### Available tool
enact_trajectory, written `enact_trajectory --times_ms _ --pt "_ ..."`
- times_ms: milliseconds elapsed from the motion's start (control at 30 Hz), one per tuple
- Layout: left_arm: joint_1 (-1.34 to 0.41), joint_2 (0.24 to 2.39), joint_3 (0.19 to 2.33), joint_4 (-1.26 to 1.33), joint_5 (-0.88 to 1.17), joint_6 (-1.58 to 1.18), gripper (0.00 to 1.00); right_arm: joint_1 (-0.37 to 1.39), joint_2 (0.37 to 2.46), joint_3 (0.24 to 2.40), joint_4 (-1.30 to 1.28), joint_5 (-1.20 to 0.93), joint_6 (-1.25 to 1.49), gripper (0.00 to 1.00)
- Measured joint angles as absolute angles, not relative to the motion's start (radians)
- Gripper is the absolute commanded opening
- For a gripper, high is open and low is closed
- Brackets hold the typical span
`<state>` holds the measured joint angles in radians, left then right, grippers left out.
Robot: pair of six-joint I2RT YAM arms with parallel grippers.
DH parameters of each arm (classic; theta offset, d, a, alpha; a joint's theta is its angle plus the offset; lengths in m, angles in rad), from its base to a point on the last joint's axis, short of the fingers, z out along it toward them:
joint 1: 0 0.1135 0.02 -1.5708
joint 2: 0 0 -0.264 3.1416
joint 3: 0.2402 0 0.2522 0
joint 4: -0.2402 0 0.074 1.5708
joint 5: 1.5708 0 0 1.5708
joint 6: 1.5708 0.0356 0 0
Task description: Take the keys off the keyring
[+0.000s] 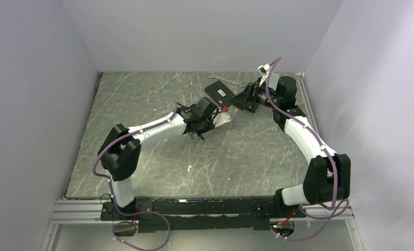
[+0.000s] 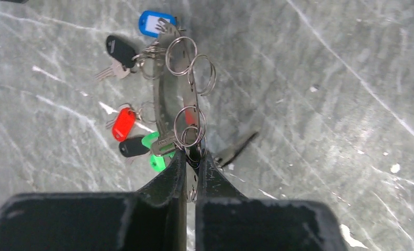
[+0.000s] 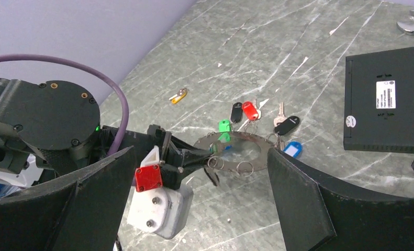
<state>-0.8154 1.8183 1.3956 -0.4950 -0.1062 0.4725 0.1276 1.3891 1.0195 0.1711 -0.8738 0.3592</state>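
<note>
The keyring [image 2: 169,78] is a flat grey metal hoop with small split rings hanging on it. My left gripper [image 2: 192,157] is shut on its near edge. Keys hang from its left side: blue [image 2: 156,23], black [image 2: 121,50], red [image 2: 123,124], a second black [image 2: 134,147] and green [image 2: 155,161]. In the right wrist view the hoop [image 3: 257,140] lies between my wide-open, empty right gripper's [image 3: 202,154] fingers, further away than them. A yellow-orange key [image 3: 178,95] lies loose on the table. In the top view my left gripper [image 1: 203,128] and right gripper [image 1: 240,102] are near each other.
A black flat box [image 3: 385,107] lies on the table right of the keys; it also shows in the top view [image 1: 219,93]. A silver wrench [image 1: 223,78] lies behind it near the back wall. The table [image 1: 257,157] is grey marbled stone with walls on three sides.
</note>
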Motion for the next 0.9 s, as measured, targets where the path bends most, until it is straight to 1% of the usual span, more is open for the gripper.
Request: enact_trajectory --times_ms 33,200,267,500,633,700,900 --pt "-0.815 1.818 1.396 -0.501 -0.09 0.472 0.22 0.128 1.389 1.019 0.171 -0.874 0.359 1.0" --pt "-0.822 1.819 1.395 -0.596 0.054 0.447 0.57 0.126 1.389 1.019 0.172 -0.875 0.359 1.0" --pt "-0.827 1.819 1.395 -0.638 0.115 0.445 0.66 0.126 1.389 1.019 0.173 -0.875 0.359 1.0" --pt "-0.788 1.816 1.42 -0.748 0.318 0.416 0.77 0.125 1.389 1.015 0.176 -0.886 0.359 1.0" --pt "-0.709 1.795 1.451 -0.769 0.409 0.387 0.93 0.125 1.389 1.01 0.178 -0.893 0.359 1.0" --pt "-0.641 1.776 1.463 -0.768 0.474 0.362 0.99 0.125 1.389 1.007 0.178 -0.894 0.358 1.0" --pt "-0.39 1.71 1.479 -0.743 0.582 0.285 0.99 0.121 1.389 1.007 0.162 -0.895 0.324 1.0"
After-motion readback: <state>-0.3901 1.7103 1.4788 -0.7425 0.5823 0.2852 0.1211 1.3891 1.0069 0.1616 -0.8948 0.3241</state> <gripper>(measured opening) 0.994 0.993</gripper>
